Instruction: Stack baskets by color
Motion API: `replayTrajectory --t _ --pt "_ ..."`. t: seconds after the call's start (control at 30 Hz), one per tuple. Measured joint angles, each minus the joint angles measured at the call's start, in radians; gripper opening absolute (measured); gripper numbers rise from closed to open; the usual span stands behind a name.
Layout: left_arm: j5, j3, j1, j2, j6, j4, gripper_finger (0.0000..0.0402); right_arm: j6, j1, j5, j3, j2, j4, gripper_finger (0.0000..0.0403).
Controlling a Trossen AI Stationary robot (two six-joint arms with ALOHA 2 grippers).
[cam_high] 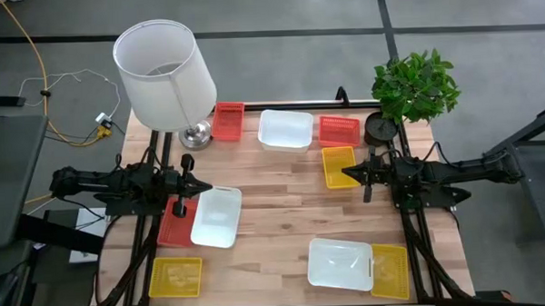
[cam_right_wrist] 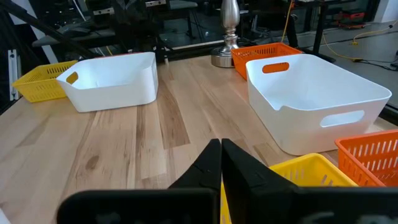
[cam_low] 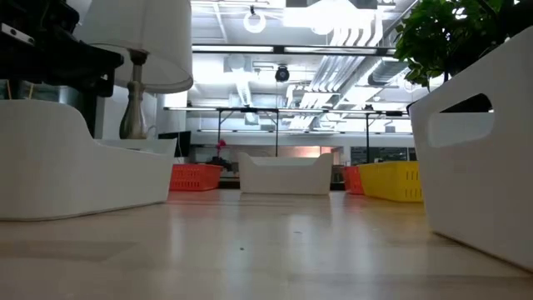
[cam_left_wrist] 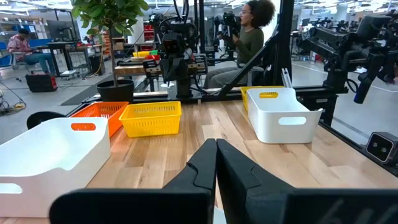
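Both grippers, left (cam_high: 204, 185) and right (cam_high: 349, 174), I log as closed and empty at the table edges, parked clear since nine small plastic baskets, red (cam_high: 228, 121), yellow (cam_high: 338, 165), white (cam_high: 285, 130), lie scattered unstacked.

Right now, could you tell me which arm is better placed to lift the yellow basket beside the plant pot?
The right: its shut gripper hovers at that yellow basket, while the left gripper sits across the table.
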State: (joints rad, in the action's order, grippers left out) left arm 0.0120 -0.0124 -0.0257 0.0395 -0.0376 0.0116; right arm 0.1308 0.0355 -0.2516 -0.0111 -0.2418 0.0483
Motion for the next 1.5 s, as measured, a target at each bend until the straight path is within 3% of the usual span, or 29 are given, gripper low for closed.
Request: replayTrajectory --t 0.5,0.77,0.97,1.03,1.17,1.23,1.37,1.5 --pt "0.000 0.000 0.000 0.000 0.000 0.000 0.0000 0.002 0.000 -0.008 0.000 0.000 0.005 0.0000" --pt "0.000 0.000 0.000 0.000 0.000 0.000 0.0000 0.050 -0.002 -0.071 0.000 0.002 0.176 0.0000" --pt "0.000 0.000 0.000 0.000 0.000 0.000 0.0000 0.111 -0.002 -0.106 0.000 -0.001 0.202 0.0000" --pt "0.000 0.000 0.000 0.000 0.000 0.000 0.0000 0.145 -0.002 -0.070 0.000 -0.001 0.261 0.0000" --pt "0.000 0.000 0.000 0.000 0.000 0.000 0.0000 0.157 -0.002 0.128 0.000 -0.006 0.421 0.0000" --pt "0.000 0.000 0.000 0.000 0.000 0.000 0.0000 0.155 0.001 0.179 0.000 -0.022 0.497 0.0001" --pt "0.000 0.000 0.000 0.000 0.000 0.000 0.0000 0.140 0.036 0.085 -0.030 -0.091 0.467 0.0016" --pt "0.000 0.000 0.000 0.000 0.000 0.000 0.0000 0.174 0.098 -0.031 -0.106 -0.212 0.314 0.0070"
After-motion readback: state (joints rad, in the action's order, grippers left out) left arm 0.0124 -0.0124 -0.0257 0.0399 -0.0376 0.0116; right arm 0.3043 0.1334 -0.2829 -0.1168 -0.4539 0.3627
